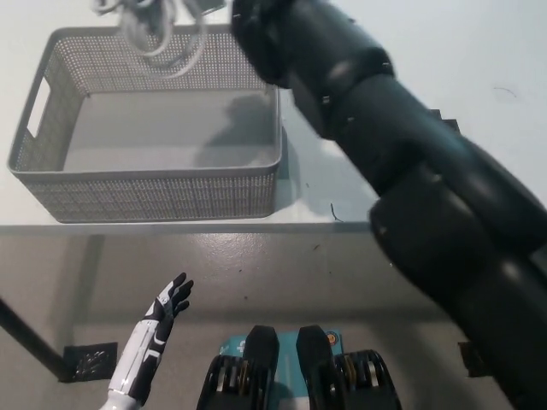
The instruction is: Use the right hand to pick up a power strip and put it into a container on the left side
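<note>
— White coiled cord [154, 30] of the power strip dangles above the basket's [154, 192] far rim.
— I see it beside my right robot hand [248, 21]; grip hidden. Left robot hand [171, 301] rests open, low.

A white table [504, 51] bears a grey basket [149, 192].

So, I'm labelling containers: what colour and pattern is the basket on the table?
Light grey basket with finely perforated mesh walls; seen best in the head view.
</note>
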Motion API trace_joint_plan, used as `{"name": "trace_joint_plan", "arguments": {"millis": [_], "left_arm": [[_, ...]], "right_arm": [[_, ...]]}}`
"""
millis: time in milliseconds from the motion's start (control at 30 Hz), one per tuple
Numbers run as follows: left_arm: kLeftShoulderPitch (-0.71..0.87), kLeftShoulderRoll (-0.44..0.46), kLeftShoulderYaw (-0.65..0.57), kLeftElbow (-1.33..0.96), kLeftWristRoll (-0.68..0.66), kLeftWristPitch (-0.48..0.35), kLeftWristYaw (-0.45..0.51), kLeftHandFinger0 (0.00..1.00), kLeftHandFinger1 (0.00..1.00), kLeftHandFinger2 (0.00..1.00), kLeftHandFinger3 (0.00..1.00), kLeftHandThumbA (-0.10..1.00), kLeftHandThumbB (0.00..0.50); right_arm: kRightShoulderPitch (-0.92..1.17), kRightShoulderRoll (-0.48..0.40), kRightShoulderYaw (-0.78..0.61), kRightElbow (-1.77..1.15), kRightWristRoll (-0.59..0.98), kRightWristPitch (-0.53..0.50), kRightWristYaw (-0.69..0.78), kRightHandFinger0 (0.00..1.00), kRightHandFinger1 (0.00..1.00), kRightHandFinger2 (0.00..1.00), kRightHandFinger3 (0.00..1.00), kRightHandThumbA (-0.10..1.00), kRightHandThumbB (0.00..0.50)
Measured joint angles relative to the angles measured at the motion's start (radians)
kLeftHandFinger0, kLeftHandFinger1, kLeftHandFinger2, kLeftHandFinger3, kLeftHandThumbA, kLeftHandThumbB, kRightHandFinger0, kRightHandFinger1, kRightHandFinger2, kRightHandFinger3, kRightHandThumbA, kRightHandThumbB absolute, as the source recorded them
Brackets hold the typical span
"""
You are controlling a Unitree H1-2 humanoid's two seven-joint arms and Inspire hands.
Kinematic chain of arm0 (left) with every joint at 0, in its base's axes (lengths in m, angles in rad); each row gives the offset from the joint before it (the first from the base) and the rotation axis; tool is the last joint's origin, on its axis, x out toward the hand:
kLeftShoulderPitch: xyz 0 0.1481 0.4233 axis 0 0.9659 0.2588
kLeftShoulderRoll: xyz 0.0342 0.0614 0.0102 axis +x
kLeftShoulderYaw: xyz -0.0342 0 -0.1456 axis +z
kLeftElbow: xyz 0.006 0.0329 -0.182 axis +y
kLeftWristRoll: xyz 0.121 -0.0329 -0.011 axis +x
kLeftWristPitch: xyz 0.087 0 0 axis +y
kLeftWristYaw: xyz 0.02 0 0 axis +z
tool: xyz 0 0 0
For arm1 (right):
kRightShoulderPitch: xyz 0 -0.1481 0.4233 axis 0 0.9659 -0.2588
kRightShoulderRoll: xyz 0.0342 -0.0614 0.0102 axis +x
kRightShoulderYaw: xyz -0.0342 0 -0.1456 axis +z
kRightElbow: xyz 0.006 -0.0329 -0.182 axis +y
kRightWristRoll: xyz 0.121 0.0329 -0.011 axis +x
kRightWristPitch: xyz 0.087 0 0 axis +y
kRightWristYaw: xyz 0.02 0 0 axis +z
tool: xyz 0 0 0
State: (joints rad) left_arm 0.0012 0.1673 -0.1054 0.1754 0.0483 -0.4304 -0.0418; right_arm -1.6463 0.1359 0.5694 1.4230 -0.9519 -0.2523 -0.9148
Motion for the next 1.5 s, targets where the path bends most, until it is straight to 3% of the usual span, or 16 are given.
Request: {"name": "trace_joint_plan", "arguments": {"millis": [100, 200, 400, 500, 567, 600, 633, 667, 700, 767, 967, 1100, 1133, 1200, 1267, 1500], "left_arm": [[-0.001, 0.004, 0.001, -0.007, 0.001, 0.0, -0.002, 1.0, 1.0, 1.0, 1.0, 1.0, 0.1], [-0.001, 0.004, 0.001, -0.007, 0.001, 0.0, -0.004, 1.0, 1.0, 1.0, 1.0, 1.0, 0.111], [-0.001, 0.004, -0.001, -0.01, 0.001, 0.0, -0.009, 1.0, 1.0, 1.0, 1.0, 1.0, 0.137], [-0.001, 0.004, 0.0, -0.013, 0.0, 0.0, -0.014, 1.0, 1.0, 1.0, 1.0, 1.0, 0.128], [-0.001, 0.004, 0.0, -0.016, -0.001, 0.0, -0.02, 1.0, 1.0, 1.0, 1.0, 1.0, 0.138], [-0.001, 0.004, 0.0, -0.017, -0.001, 0.0, -0.022, 1.0, 1.0, 1.0, 1.0, 1.0, 0.14], [-0.003, 0.004, 0.0, -0.018, -0.002, 0.0, -0.023, 1.0, 1.0, 1.0, 1.0, 1.0, 0.142], [-0.005, 0.004, 0.0, -0.018, -0.002, 0.0, -0.024, 1.0, 1.0, 1.0, 1.0, 1.0, 0.144], [-0.006, 0.004, 0.0, -0.018, -0.002, 0.0, -0.024, 1.0, 1.0, 1.0, 1.0, 1.0, 0.146], [-0.008, 0.004, 0.0, -0.018, -0.002, 0.0, -0.026, 1.0, 1.0, 1.0, 1.0, 1.0, 0.145], [-0.013, 0.004, 0.0, -0.017, -0.002, 0.0, -0.031, 1.0, 1.0, 1.0, 1.0, 1.0, 0.149], [-0.021, 0.004, 0.0, -0.018, -0.002, 0.0, -0.034, 1.0, 1.0, 1.0, 1.0, 1.0, 0.147], [-0.022, 0.004, 0.0, -0.017, -0.002, 0.0, -0.035, 1.0, 1.0, 1.0, 1.0, 1.0, 0.146], [-0.024, 0.003, 0.0, -0.017, -0.001, 0.0, -0.036, 1.0, 1.0, 1.0, 1.0, 1.0, 0.151], [-0.024, 0.003, 0.0, -0.015, 0.0, 0.0, -0.036, 1.0, 1.0, 1.0, 1.0, 1.0, 0.16], [-0.024, 0.003, 0.0, -0.009, 0.001, 0.001, -0.036, 1.0, 1.0, 1.0, 1.0, 1.0, 0.153]], "right_arm": [[-0.014, 0.039, -0.004, 0.012, 0.017, 0.023, 0.057, 0.0, 0.01, 0.52, 0.41, -0.1, 0.239], [-0.015, 0.069, -0.011, 0.023, 0.035, 0.046, 0.116, 0.0, 0.0, 0.39, 0.51, -0.1, 0.394], [-0.012, 0.104, -0.034, 0.04, 0.074, 0.102, 0.244, 0.0, 0.0, 0.18, 0.4, -0.1, 0.344], [-0.006, 0.105, -0.033, 0.044, 0.082, 0.128, 0.297, 0.0, 0.0, 0.06, 0.51, -0.1, 0.363], [-0.001, 0.103, -0.032, 0.047, 0.089, 0.143, 0.333, 0.0, 0.0, 0.11, 0.63, -0.1, 0.346], [-0.001, 0.102, -0.032, 0.049, 0.091, 0.151, 0.35, 0.03, 0.1, 0.28, 0.69, -0.07, 0.35], [-0.001, 0.101, -0.031, 0.052, 0.095, 0.162, 0.378, 0.31, 0.46, 0.69, 1.0, 0.12, 0.277], [-0.001, 0.1, -0.031, 0.056, 0.098, 0.175, 0.404, 0.56, 0.75, 1.0, 1.0, 0.25, 0.335], [-0.001, 0.1, -0.032, 0.058, 0.1, 0.182, 0.422, 0.78, 1.0, 1.0, 1.0, 0.34, 0.299], [0.001, 0.1, -0.035, 0.064, 0.106, 0.2, 0.462, 1.0, 1.0, 1.0, 1.0, 0.35, 0.291], [0.021, 0.1, -0.041, 0.08, 0.117, 0.262, 0.62, 1.0, 1.0, 1.0, 1.0, 0.23, 0.321], [0.022, 0.097, -0.056, 0.081, 0.135, 0.305, 0.714, 1.0, 1.0, 1.0, 1.0, 0.49, 0.383], [0.022, 0.096, -0.057, 0.081, 0.137, 0.311, 0.73, 1.0, 1.0, 1.0, 1.0, 0.72, 0.358], [0.025, 0.093, -0.054, 0.084, 0.141, 0.326, 0.791, 1.0, 1.0, 1.0, 1.0, 0.86, 0.342], [0.031, 0.092, -0.046, 0.091, 0.14, 0.328, 0.832, 1.0, 1.0, 1.0, 1.0, 0.53, 0.391], [0.086, 0.091, -0.047, 0.111, 0.146, 0.321, 0.993, 0.91, 1.0, 1.0, 1.0, 0.3, 0.452]]}}
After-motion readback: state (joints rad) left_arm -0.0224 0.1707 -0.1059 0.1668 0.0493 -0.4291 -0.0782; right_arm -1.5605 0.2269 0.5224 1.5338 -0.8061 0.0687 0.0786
